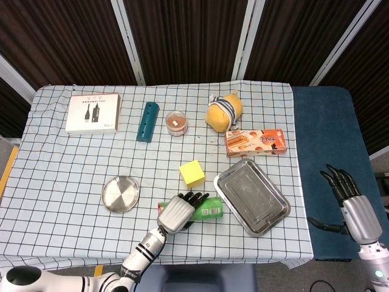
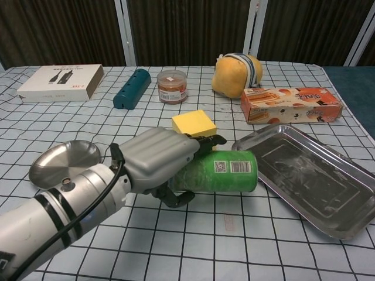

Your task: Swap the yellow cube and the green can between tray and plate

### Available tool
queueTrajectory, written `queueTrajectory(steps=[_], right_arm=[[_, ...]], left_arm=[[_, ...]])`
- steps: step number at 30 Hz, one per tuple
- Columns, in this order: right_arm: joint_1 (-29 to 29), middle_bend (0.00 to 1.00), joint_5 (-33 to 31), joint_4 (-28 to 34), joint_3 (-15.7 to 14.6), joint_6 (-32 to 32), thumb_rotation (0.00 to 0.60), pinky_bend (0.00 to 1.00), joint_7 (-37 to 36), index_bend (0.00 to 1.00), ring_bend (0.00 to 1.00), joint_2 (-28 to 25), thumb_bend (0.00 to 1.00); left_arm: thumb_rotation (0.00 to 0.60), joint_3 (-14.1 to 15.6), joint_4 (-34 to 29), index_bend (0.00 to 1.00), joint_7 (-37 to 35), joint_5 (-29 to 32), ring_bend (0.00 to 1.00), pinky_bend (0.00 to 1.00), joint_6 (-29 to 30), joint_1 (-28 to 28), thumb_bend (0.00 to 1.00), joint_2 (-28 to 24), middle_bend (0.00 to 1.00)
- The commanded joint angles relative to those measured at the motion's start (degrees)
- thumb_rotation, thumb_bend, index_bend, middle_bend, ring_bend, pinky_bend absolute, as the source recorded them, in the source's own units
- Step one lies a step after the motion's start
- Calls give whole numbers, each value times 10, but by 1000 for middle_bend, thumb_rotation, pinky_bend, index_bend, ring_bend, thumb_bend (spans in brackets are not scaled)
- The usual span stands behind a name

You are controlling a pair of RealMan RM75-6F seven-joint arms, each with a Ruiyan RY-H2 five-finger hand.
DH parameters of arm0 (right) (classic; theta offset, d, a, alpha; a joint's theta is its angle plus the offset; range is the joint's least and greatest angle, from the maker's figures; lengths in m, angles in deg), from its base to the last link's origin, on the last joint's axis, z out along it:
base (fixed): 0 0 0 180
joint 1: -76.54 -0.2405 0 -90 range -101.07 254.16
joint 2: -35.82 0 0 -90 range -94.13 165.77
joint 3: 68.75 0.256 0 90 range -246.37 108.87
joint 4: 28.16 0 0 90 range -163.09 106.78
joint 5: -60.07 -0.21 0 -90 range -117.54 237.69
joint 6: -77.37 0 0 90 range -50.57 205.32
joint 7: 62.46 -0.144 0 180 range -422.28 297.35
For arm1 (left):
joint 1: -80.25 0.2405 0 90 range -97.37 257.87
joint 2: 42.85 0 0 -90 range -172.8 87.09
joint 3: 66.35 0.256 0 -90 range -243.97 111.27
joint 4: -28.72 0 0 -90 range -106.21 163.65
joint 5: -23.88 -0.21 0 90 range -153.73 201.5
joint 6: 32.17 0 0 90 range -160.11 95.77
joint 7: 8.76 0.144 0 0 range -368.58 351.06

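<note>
The green can (image 1: 211, 210) (image 2: 225, 171) lies on its side on the checked cloth, between the round metal plate (image 1: 120, 193) (image 2: 63, 161) and the empty steel tray (image 1: 252, 196) (image 2: 307, 175). My left hand (image 1: 179, 212) (image 2: 157, 160) is around the can's middle, fingers over its top and thumb on the near side. The yellow cube (image 1: 192, 173) (image 2: 193, 123) sits on the cloth just behind the can, in neither the plate nor the tray. My right hand (image 1: 347, 196) hovers off the table's right side, fingers spread, holding nothing.
Along the back stand a white box (image 1: 92, 112), a teal tube (image 1: 148, 121), a small jar (image 1: 176, 123) and a yellow plush (image 1: 223, 111). An orange snack box (image 1: 255, 142) lies just behind the tray. A blue surface (image 1: 328, 152) borders the table on the right.
</note>
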Motion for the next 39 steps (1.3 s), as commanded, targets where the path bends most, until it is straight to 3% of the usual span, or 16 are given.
queueTrajectory(steps=[1, 5, 9, 15, 20, 26, 39], right_arm=[[-1, 0, 1, 1, -1, 2, 600, 54, 1, 0, 0, -1, 52], [-1, 0, 0, 2, 0, 4, 600, 54, 3, 0, 0, -1, 51], [-1, 0, -1, 3, 1, 5, 600, 54, 5, 0, 0, 0, 52], [-2, 0, 0, 3, 0, 7, 600, 54, 6, 0, 0, 0, 52], [-2, 0, 2, 3, -2, 9, 600, 54, 6, 0, 0, 0, 52], [-2, 0, 6, 3, -3, 7, 600, 54, 4, 0, 0, -1, 51], [-6, 0, 23, 0, -15, 12, 600, 54, -12, 0, 0, -11, 52]], left_arm=[[600, 3, -18, 1, 29, 33, 146, 397, -8, -2, 410, -15, 94], [600, 2, -46, 0, 54, 68, 59, 332, -12, -6, 403, -34, 15], [600, 2, -80, 0, 74, 99, 4, 264, -11, -11, 399, -56, 0], [600, -8, -140, 0, 89, 149, 0, 163, -4, -23, 390, -94, 0], [600, -31, -162, 0, 52, 139, 0, 149, 7, -31, 367, -108, 0], [600, -56, -122, 0, 27, 109, 0, 147, 18, -59, 364, -84, 0], [600, -104, 13, 0, 19, 196, 0, 122, -54, -162, 316, -17, 0]])
